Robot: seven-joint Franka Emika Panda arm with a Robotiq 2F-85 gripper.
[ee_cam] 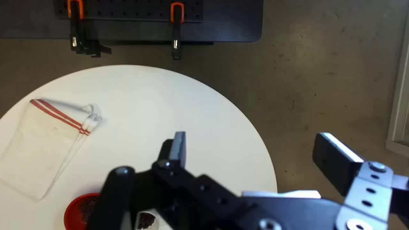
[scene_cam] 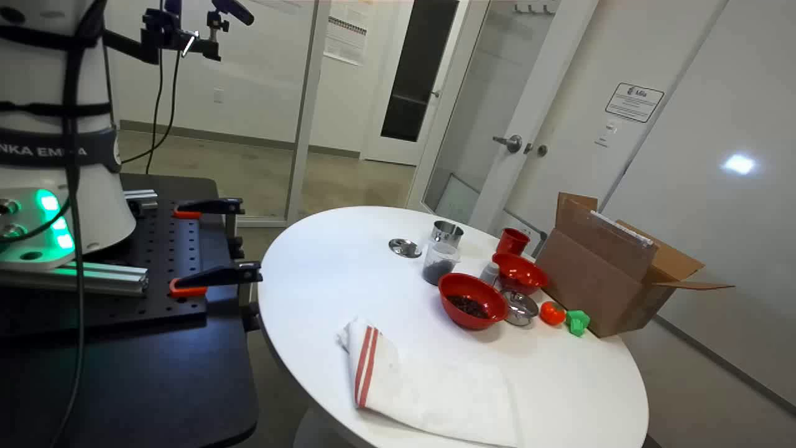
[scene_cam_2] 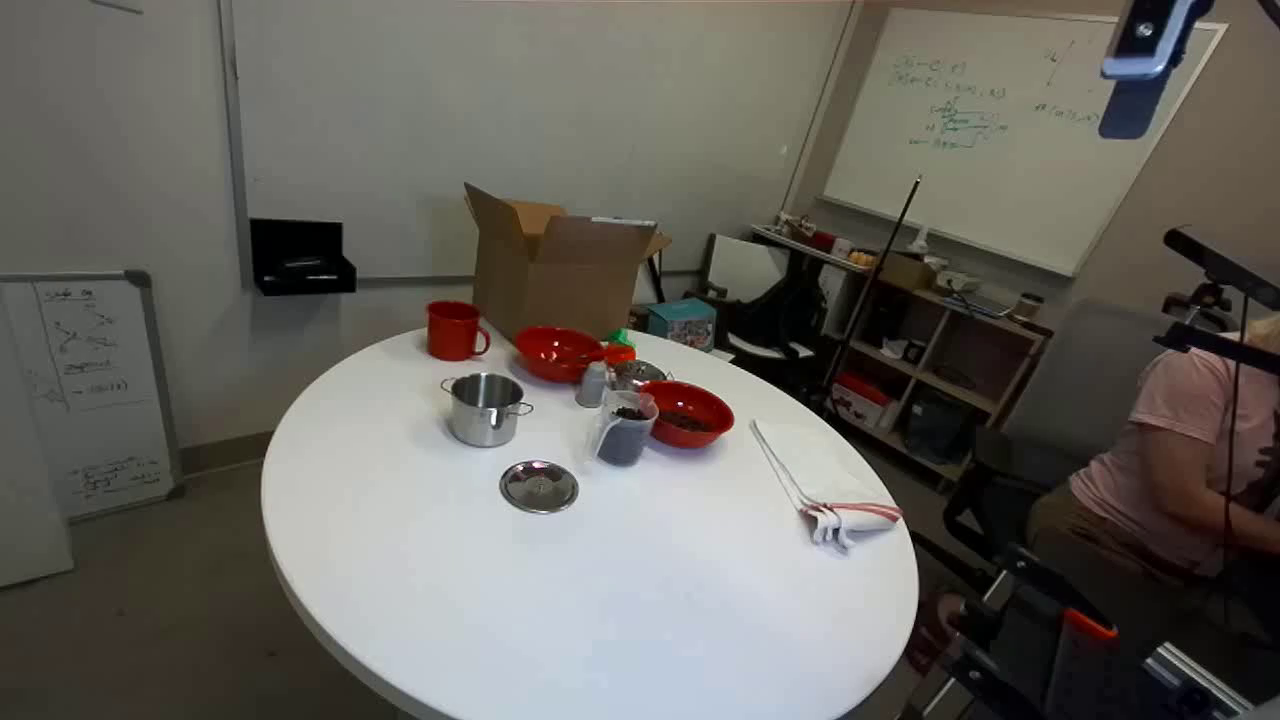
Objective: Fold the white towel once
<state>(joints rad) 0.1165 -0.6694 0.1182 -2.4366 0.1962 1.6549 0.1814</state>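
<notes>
The white towel lies on the white round table near its edge, with two red stripes across one end. It also shows in an exterior view and at the left of the wrist view. It lies in layers, with several folded edges stacked at the striped corner. My gripper is wide open and empty, high above the table and well to the side of the towel. Part of one finger shows at the top right of an exterior view.
A red bowl with dark bits stands beside the towel. Further off are a second red bowl, a red mug, a steel pot, lids, a clear jar and a cardboard box. Clamps stick out from the robot's bench.
</notes>
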